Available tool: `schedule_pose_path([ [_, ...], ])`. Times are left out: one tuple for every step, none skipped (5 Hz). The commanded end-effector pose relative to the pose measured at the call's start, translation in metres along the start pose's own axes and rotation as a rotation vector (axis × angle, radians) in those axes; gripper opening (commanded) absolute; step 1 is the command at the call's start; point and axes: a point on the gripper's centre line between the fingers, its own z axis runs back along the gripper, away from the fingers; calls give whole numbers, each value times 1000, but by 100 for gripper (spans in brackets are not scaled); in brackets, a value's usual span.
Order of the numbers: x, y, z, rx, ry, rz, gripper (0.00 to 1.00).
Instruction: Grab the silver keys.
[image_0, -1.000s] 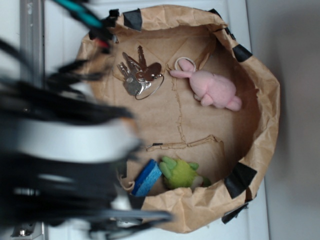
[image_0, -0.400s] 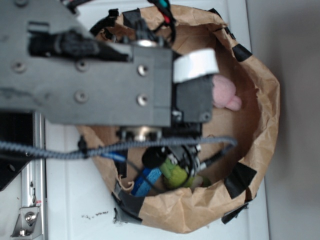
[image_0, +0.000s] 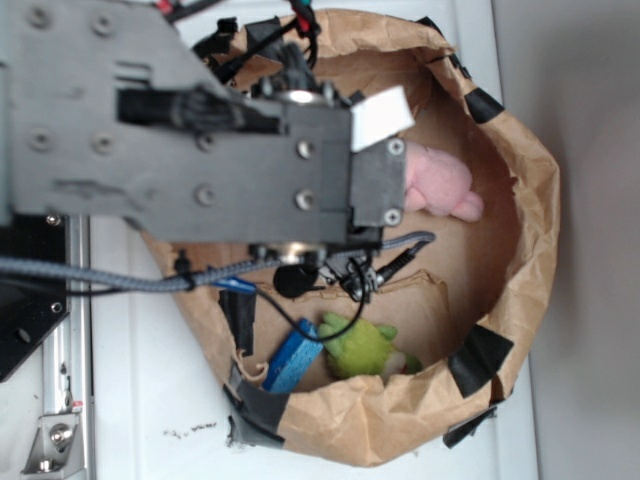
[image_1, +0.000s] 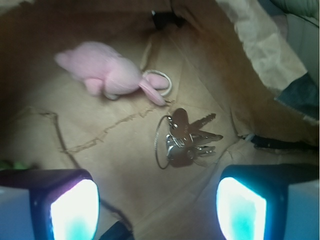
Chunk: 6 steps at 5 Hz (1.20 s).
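Note:
The silver keys lie fanned out on the brown paper floor, joined by a thin wire ring, in the wrist view. They sit just ahead of my gripper, slightly right of its middle. The jaws stand wide apart with nothing between them; the two glowing pads frame the bottom corners. In the exterior view the keys are hidden under my arm.
A pink plush with a pale loop lies beyond the keys, also seen in the exterior view. A green plush and a blue block lie near the brown paper wall, which rings everything.
My arm has swung in over the paper bowl and now covers the keys in the exterior view; since 0.4 s ago it shifted slightly up and left.

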Motion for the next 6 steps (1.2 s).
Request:
schedule_pose_path([
  [4, 19, -25, -54, -41, 74, 100],
  [4, 25, -24, -12, -26, 62, 100],
  [2, 25, -28, -26, -46, 49, 100],
  [10, 18, -43, -36, -88, 0, 100],
  [9, 18, -57, -34, -98, -20, 100],
  [7, 23, -70, -26, -107, -23, 100],
])
